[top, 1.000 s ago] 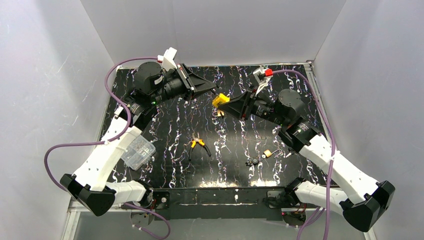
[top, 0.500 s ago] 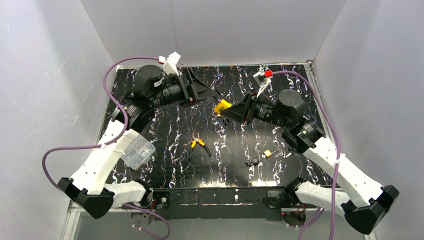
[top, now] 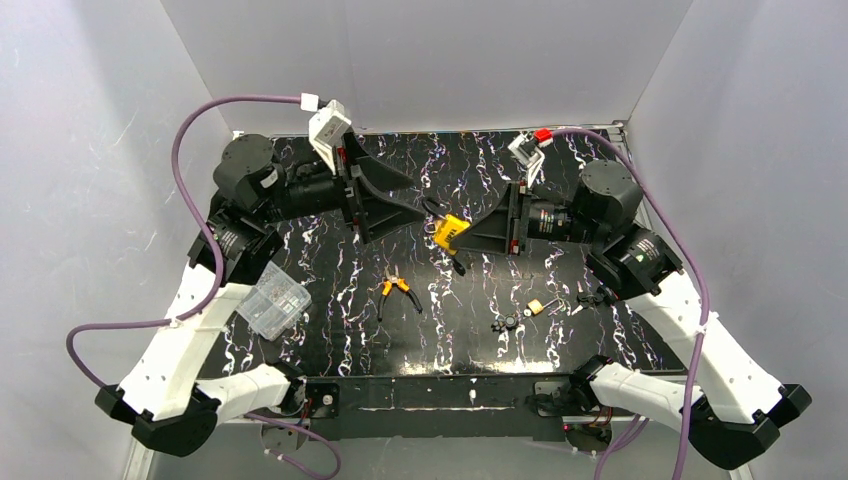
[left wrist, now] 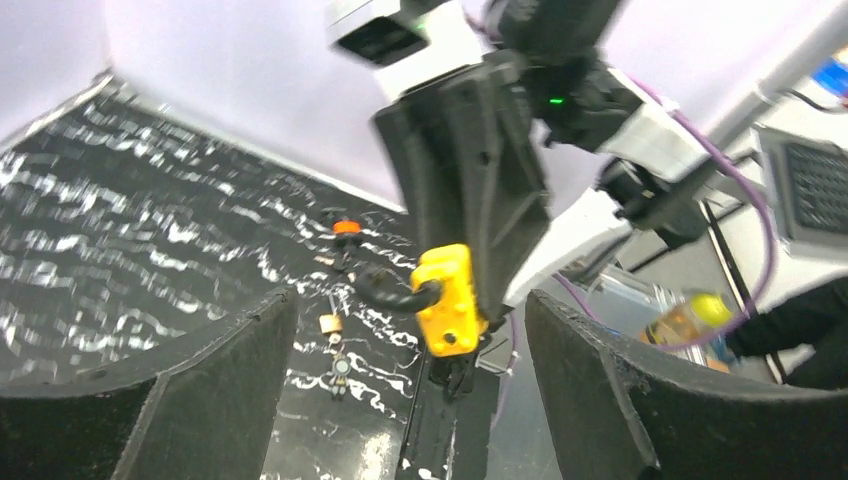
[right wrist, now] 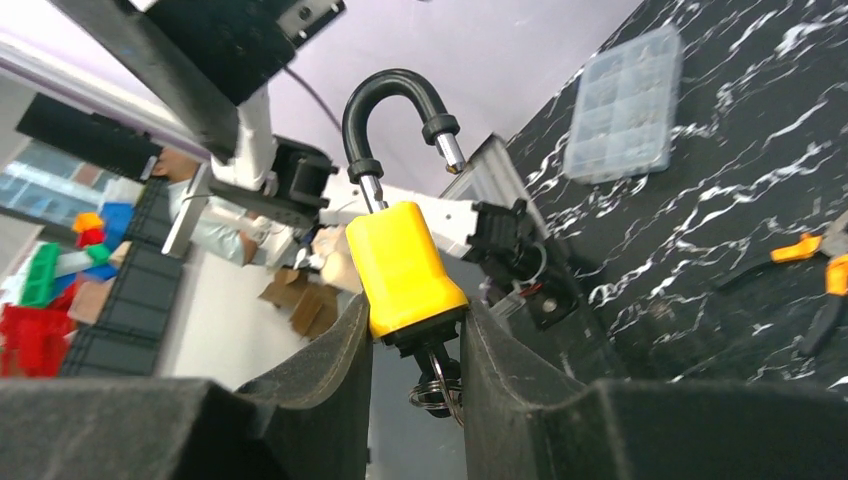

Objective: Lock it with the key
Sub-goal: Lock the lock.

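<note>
A yellow padlock (right wrist: 405, 265) is clamped by its body between the fingers of my right gripper (right wrist: 417, 330), which is shut on it. Its black shackle (right wrist: 392, 112) stands raised, one leg out of the body. The key (right wrist: 437, 385), on a split ring, sticks out of the padlock's underside. From above, the padlock (top: 450, 233) hangs over the middle of the table. My left gripper (top: 418, 198) stands open just left of it, touching nothing. In the left wrist view the padlock (left wrist: 448, 300) shows between the wide-apart jaws of the left gripper (left wrist: 407, 298), further off.
Orange-handled pliers (top: 400, 289) lie on the black marbled table (top: 330, 320). A clear compartment box (top: 275, 301) sits at the left edge. A small brass padlock (top: 537, 306) and a small black part (top: 506, 323) lie front right. White walls close in three sides.
My left gripper has opened from shut and moved toward the front. My right gripper has carried the padlock higher and nearer, still clamped on it.
</note>
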Available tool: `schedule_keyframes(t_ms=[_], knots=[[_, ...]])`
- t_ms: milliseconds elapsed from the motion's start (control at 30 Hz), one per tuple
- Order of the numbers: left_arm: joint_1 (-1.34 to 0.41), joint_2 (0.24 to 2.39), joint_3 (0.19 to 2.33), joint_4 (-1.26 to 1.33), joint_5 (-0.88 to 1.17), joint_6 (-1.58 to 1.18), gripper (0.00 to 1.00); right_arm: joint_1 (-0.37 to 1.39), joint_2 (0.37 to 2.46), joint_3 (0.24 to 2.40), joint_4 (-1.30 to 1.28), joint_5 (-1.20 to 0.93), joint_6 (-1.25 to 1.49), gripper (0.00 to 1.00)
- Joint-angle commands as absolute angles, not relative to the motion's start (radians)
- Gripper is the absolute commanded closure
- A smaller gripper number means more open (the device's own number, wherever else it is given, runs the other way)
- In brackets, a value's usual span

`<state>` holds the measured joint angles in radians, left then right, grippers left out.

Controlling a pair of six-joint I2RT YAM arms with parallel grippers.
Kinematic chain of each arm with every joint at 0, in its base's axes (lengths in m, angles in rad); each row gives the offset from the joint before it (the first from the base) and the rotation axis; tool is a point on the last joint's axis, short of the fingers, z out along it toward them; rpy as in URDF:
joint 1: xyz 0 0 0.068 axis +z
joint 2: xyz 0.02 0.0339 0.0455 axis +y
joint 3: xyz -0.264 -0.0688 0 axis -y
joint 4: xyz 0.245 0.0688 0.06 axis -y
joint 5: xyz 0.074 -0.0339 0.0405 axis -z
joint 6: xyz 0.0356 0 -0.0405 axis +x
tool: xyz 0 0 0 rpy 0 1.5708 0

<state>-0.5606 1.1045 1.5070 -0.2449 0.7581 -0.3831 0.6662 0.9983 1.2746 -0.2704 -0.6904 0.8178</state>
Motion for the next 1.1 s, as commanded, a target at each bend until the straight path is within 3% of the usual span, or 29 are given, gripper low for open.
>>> schedule_keyframes(t_ms=[0,333,767,1067], knots=[[-0.564,1.141,1.569,-0.083,1.001,-0.376,0.18,0.653,0.972,1.331,-0.243,-0.811,0.908,0.99],[-0.567,1.204,1.575,-0.006,1.136,-0.468,0.22,0.651,0.988,1.335,-0.138,-0.871,1.003,0.99],[-0.579,1.181,1.523,0.042,1.151,-0.522,0.53,0.603,0.991,1.369,-0.187,-0.843,0.968,0.99],[-0.601,1.183,1.539,-0.082,1.109,-0.466,0.59,0.563,1.0,1.377,-0.171,-0.867,0.983,0.99]])
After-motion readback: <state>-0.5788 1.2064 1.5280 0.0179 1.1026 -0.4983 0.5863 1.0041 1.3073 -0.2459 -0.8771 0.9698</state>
